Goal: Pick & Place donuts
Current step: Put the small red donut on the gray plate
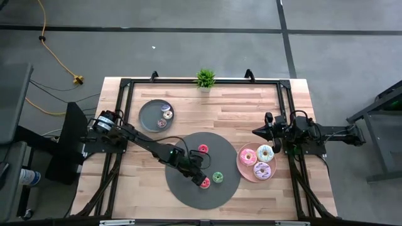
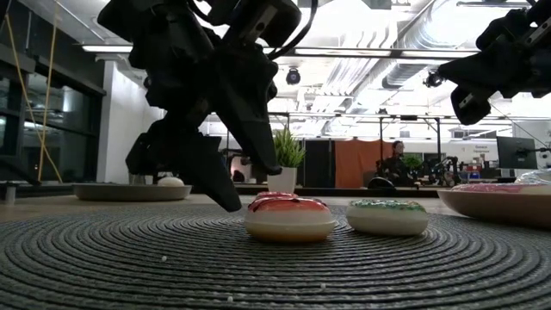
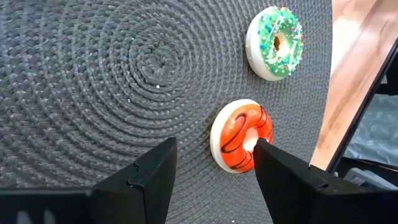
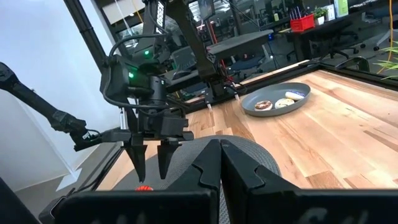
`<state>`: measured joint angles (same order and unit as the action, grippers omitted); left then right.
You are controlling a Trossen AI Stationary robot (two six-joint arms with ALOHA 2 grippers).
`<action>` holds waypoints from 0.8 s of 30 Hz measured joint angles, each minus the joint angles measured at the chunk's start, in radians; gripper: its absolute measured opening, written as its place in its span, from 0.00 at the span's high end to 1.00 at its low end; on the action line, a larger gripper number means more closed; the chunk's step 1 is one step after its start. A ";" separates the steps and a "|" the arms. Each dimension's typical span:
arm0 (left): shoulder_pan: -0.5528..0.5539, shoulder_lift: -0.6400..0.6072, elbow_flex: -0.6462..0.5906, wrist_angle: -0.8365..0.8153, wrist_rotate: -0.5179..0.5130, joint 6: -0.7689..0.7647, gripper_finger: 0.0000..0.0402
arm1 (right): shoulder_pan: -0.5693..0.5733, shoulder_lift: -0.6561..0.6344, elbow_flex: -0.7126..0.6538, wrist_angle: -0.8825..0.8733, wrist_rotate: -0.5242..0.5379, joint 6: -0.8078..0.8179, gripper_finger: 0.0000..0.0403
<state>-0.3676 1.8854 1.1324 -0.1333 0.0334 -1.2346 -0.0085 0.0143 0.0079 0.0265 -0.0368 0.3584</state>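
Red-frosted donut (image 3: 241, 136) on the woven mat (image 3: 93, 81): your left end effector (image 3: 214, 171), jaws apart, sits off-centre; shift toward the green donut (image 3: 275, 42), then close.

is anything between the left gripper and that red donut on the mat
Nothing visible. The left gripper is open just above the woven mat, and the red donut lies right by one finger, partly off to the side of the gap. The green donut sits apart, beyond it.
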 joint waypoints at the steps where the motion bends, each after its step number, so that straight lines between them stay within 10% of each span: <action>1: 0.000 0.000 0.000 0.000 -0.001 0.005 0.49 | 0.000 0.000 0.000 0.000 0.000 0.000 1.00; 24: -0.035 0.015 0.000 0.059 -0.021 -0.005 0.49 | 0.000 0.000 0.000 0.000 0.000 0.000 1.00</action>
<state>-0.4023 1.9007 1.1320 -0.0744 0.0126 -1.2392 -0.0085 0.0139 0.0079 0.0265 -0.0371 0.3584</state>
